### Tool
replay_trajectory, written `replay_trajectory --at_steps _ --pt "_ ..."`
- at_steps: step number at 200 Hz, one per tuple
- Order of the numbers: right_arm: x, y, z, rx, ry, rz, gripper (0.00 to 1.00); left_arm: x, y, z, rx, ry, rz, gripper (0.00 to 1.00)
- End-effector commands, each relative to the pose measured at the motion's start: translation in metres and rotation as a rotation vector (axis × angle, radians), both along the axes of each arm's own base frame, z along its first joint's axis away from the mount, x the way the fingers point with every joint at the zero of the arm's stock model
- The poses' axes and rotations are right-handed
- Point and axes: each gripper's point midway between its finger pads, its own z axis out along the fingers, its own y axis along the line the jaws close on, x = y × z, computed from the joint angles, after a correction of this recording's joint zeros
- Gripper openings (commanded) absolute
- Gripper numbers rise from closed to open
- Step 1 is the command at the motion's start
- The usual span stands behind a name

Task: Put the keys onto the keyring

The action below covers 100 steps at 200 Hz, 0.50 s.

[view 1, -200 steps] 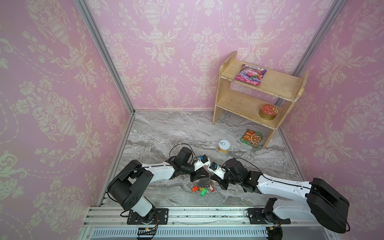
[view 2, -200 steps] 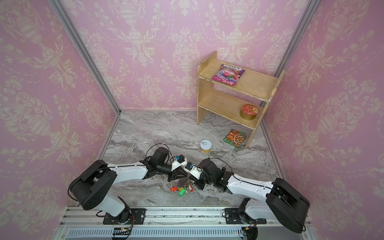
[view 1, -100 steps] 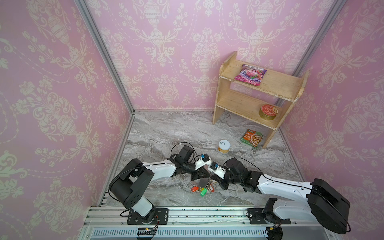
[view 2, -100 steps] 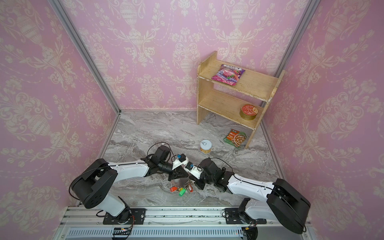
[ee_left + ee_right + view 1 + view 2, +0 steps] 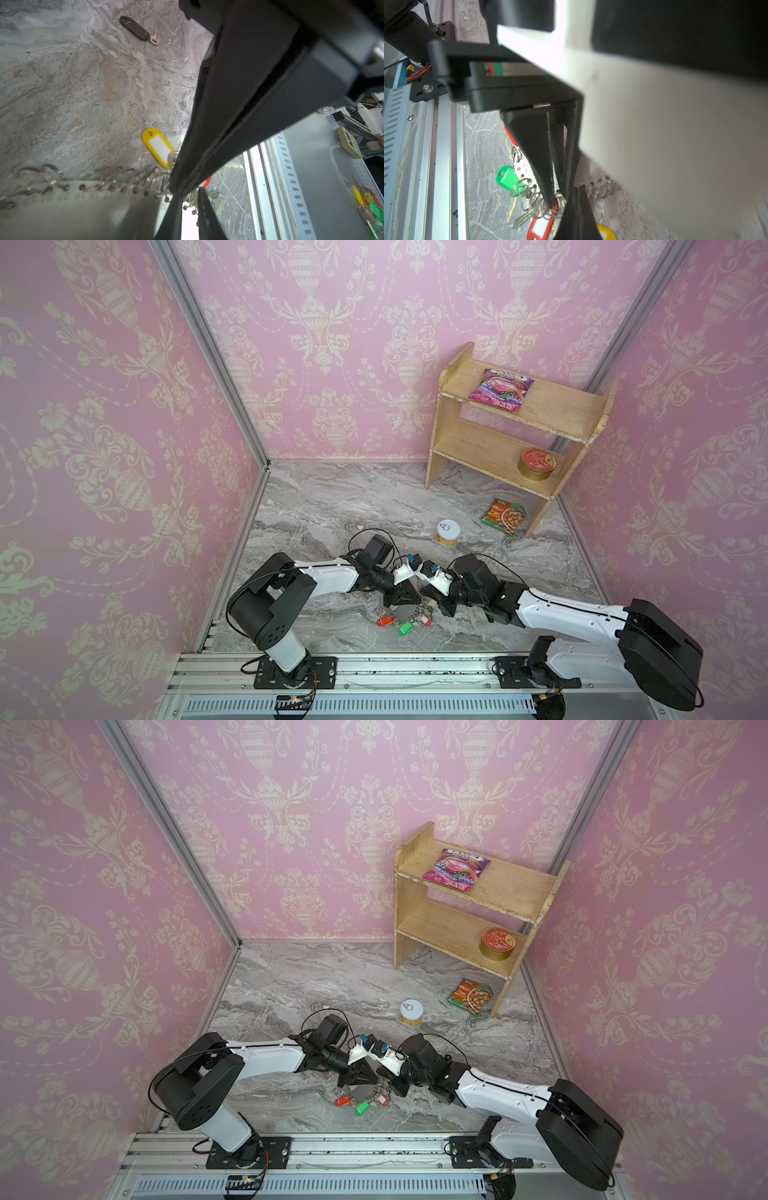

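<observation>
Grey marble tabletop (image 5: 72, 93) carries a light-looking, slick black oblong plastic key (image 5: 135, 29), best pinched across its head; left gripper (image 5: 179, 188) clamps the silvery metal keyring (image 5: 62, 196), right gripper (image 5: 578, 189) clenched.

Stamped numbers run along a flat silvery metal keyring plate (image 5: 83, 207), one beside each small hole that carries a wire ring. In the left wrist view 20, 19, 18 and 17 read clearly, the figures beyond 20 are blurred, and a 12 shows further along. In the right wrist view the plate (image 5: 522, 166) shows a 5 and a 6 beside a green plastic tag (image 5: 505, 179). Print on the pink packet (image 5: 500, 394), the round red-topped tin (image 5: 536, 463) and the orange packet (image 5: 504, 521) is too small to read.
</observation>
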Motion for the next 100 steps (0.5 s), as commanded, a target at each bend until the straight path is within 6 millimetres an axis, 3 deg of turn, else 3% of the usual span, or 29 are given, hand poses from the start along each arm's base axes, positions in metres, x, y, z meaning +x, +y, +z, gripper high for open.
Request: replay_trajectory --at_steps 1,29,55,77,100 --pt "0.006 0.003 0.012 0.034 -0.026 -0.008 0.00 -0.004 -0.002 0.000 -0.001 -0.002 -0.030 0.03" --pt "0.005 0.001 0.013 0.032 -0.020 -0.022 0.00 0.001 0.000 -0.001 0.015 -0.029 -0.010 0.00" --pt "0.002 -0.007 0.010 0.025 0.018 -0.061 0.07 0.002 0.001 0.001 0.019 -0.044 0.006 0.00" --pt "0.000 -0.018 0.005 0.018 0.063 -0.128 0.20 0.002 0.001 0.000 0.033 -0.076 0.026 0.15" --pt "0.003 -0.029 0.002 0.004 0.086 -0.210 0.31 0.002 -0.001 -0.008 0.092 -0.088 0.044 0.23"
